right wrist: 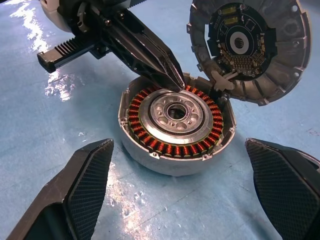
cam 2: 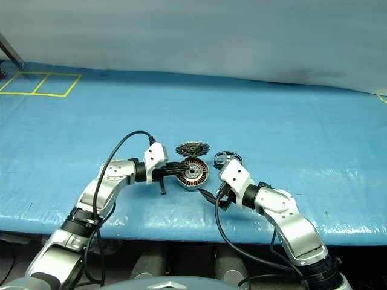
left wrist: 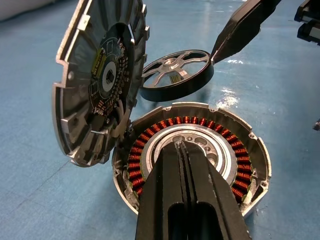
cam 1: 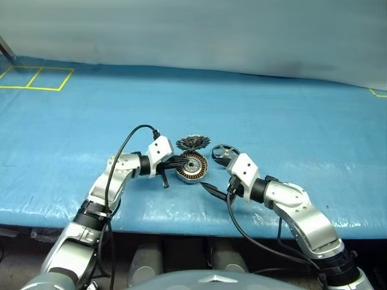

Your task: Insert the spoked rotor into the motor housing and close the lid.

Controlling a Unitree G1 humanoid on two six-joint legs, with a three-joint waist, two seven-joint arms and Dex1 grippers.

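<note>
The motor housing (right wrist: 175, 122) lies on the blue table, its copper windings around a silver centre facing up. Its lid (right wrist: 250, 50) stands open, hinged at the housing's edge, dark inner face showing. The spoked rotor (left wrist: 176, 75), a black ring with silver spokes, rests on the table just beyond the housing. My left gripper (left wrist: 181, 146) is shut, empty, its tips moving over the housing's silver centre, inside the ring of windings. My right gripper (right wrist: 178, 145) is open wide and faces the housing; one of its fingers (left wrist: 240, 27) reaches the rotor's rim.
The blue table cover (cam 1: 290, 109) stretches wide around the parts. Yellow tape squares (cam 1: 36, 77) mark the far left corner. The table's front edge (cam 1: 181, 226) runs just below both arms.
</note>
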